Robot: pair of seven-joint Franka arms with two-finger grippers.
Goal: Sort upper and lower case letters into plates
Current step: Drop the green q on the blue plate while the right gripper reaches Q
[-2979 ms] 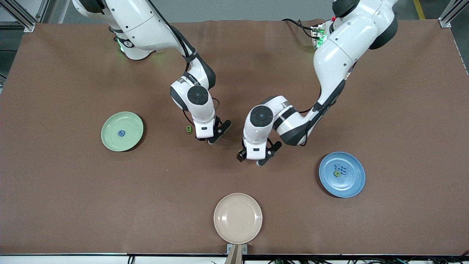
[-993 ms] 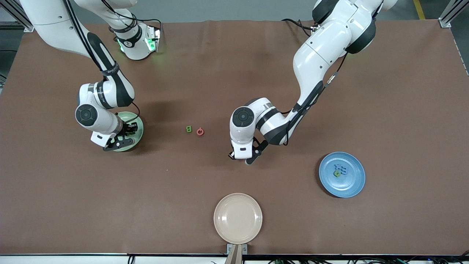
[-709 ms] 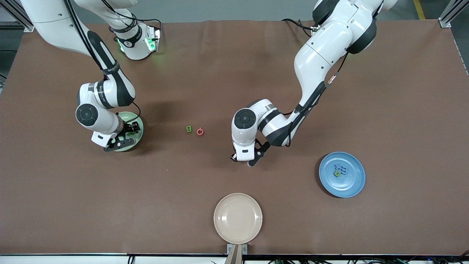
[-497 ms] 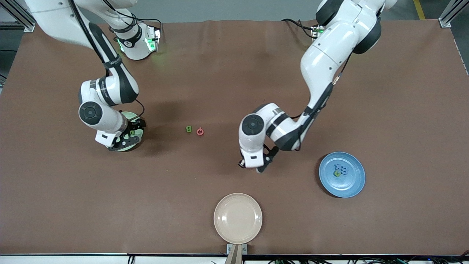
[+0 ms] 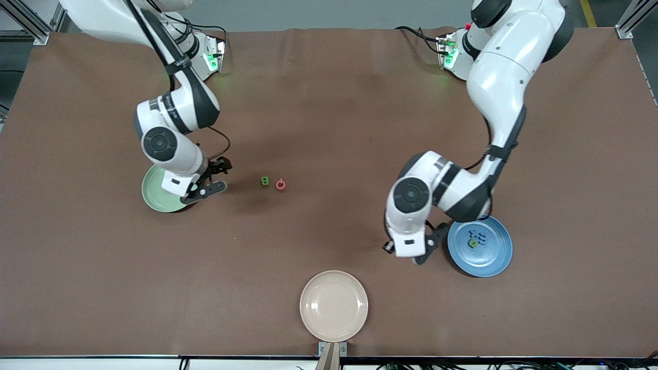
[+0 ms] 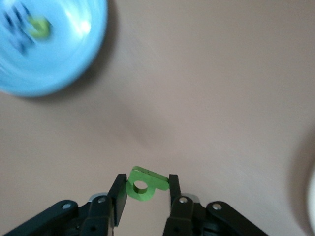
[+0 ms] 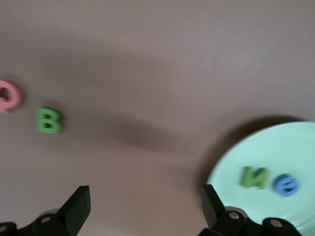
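My left gripper (image 5: pixel 406 254) is shut on a small green letter piece with one hole (image 6: pixel 142 184), in the air beside the blue plate (image 5: pixel 493 259). That plate (image 6: pixel 59 59) holds blue letters (image 5: pixel 481 237) and a green one (image 5: pixel 472 243). My right gripper (image 5: pixel 216 177) is open and empty beside the pale green plate (image 5: pixel 154 192). In the right wrist view that plate (image 7: pixel 295 147) holds a green N (image 7: pixel 254 177) and a blue letter (image 7: pixel 286 185). A green B (image 5: pixel 264 181) and a coral red letter (image 5: pixel 280 184) lie side by side mid-table.
A beige cream plate (image 5: pixel 334 306) with nothing in it sits near the table's front edge, nearer the camera than the two loose letters. Its rim shows in the left wrist view (image 6: pixel 312 196). The brown table cover is bare around them.
My left gripper has carried the green piece from mid-table toward the blue plate. My right gripper has left the pale green plate, open, and moved toward the two loose letters.
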